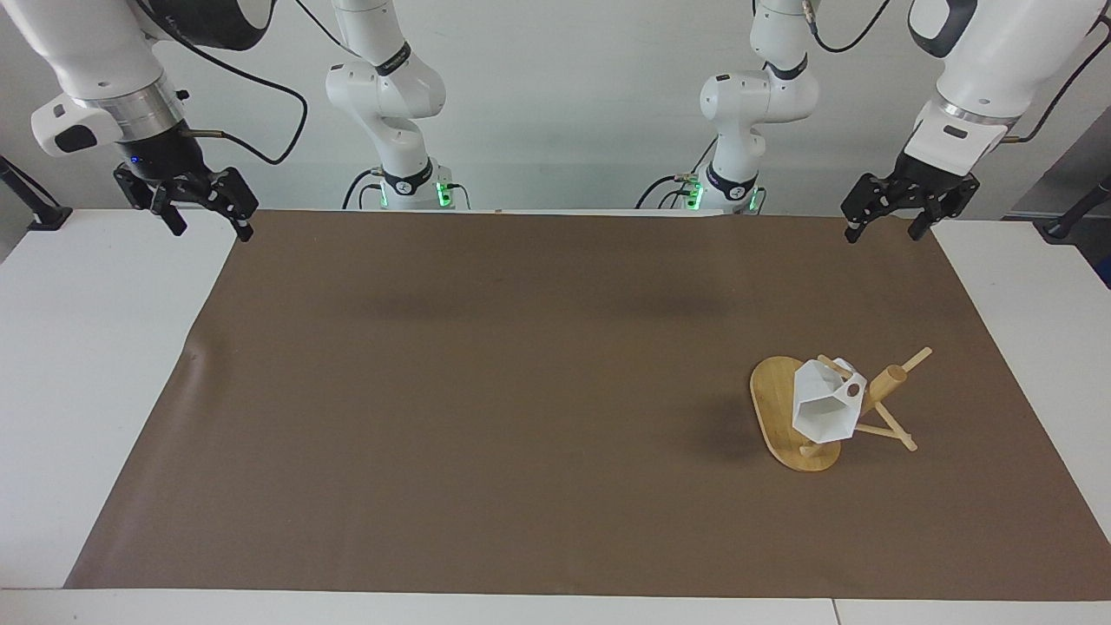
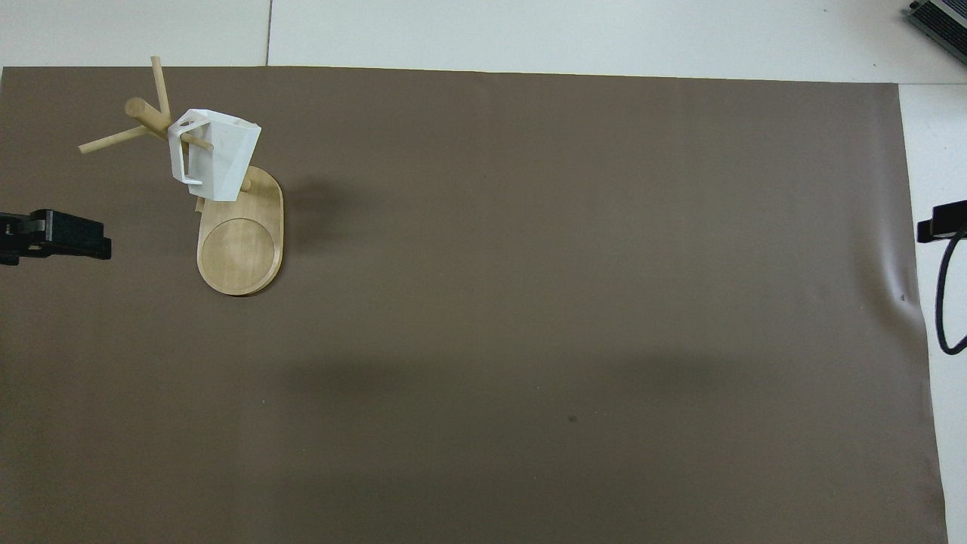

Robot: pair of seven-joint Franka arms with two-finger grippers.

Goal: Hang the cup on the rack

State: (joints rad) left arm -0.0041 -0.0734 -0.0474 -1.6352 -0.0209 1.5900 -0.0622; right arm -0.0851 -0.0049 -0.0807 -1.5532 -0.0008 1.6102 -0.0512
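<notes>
The white faceted cup (image 1: 825, 408) hangs by its handle on a peg of the bamboo rack (image 1: 772, 399), tilted, its open rim turned away from the robots. It also shows in the overhead view (image 2: 219, 155), above the rack's oval base (image 2: 238, 249). The rack stands toward the left arm's end of the table. My left gripper (image 1: 882, 233) is open and empty, raised over the mat's corner near the robots, well apart from the rack. My right gripper (image 1: 211, 227) is open and empty over the mat's other near corner, where it waits.
A brown mat (image 1: 521, 391) covers most of the white table (image 1: 87, 391). In the overhead view only the fingers of the left gripper (image 2: 53, 236) and a black part of the right wrist with its cable show at the edges.
</notes>
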